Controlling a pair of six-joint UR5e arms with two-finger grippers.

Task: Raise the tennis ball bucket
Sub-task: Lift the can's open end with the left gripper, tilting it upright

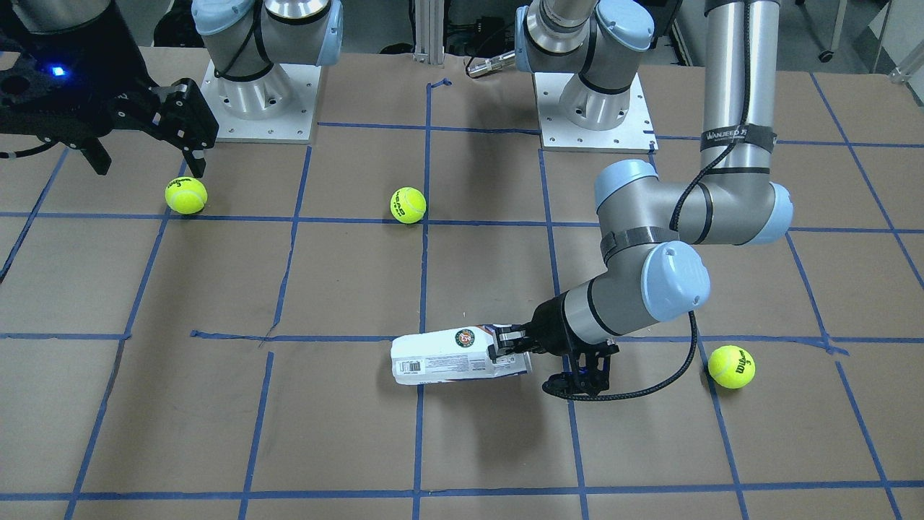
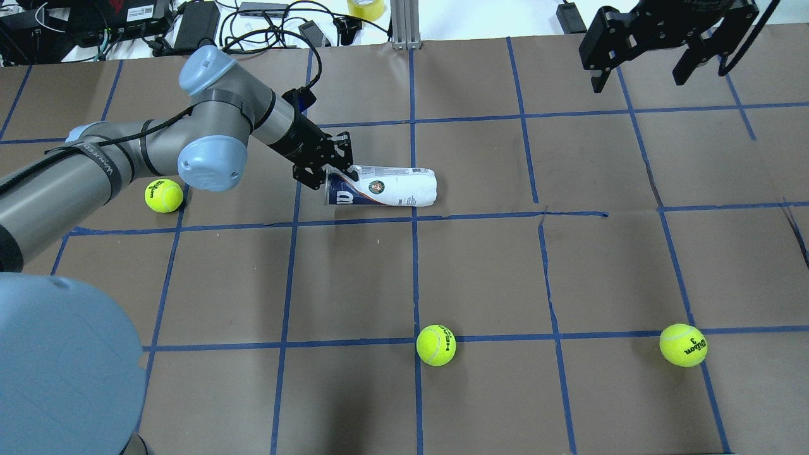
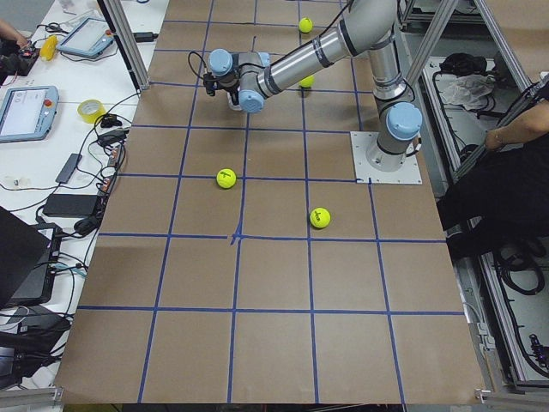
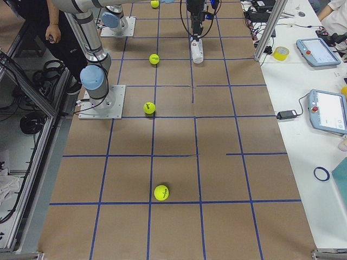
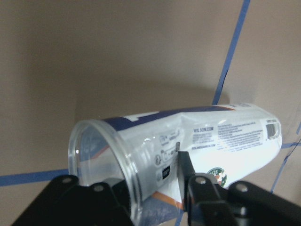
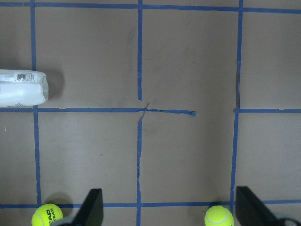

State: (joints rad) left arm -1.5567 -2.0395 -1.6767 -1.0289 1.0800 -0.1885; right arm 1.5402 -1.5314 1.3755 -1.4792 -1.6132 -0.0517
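The tennis ball bucket (image 1: 447, 359), a clear tube with a white and navy label, lies on its side near the table's middle. It also shows in the overhead view (image 2: 392, 188), the left wrist view (image 5: 211, 141) and at the right wrist view's left edge (image 6: 21, 88). My left gripper (image 1: 509, 347) (image 2: 335, 174) (image 5: 150, 174) is shut on the wall at the tube's open end, one finger outside (image 5: 182, 162) and one inside. The open end looks slightly raised. My right gripper (image 1: 148, 162) (image 2: 639, 76) (image 6: 171, 212) is open and empty, high above the table, far from the tube.
Five yellow-green tennis balls lie loose on the brown paper with its blue tape grid: two beside my left arm (image 2: 164, 195), one near the middle (image 2: 436, 345), two on my right side (image 2: 683, 345). Both arm bases (image 1: 260, 101) (image 1: 592, 108) stand at the table's edge.
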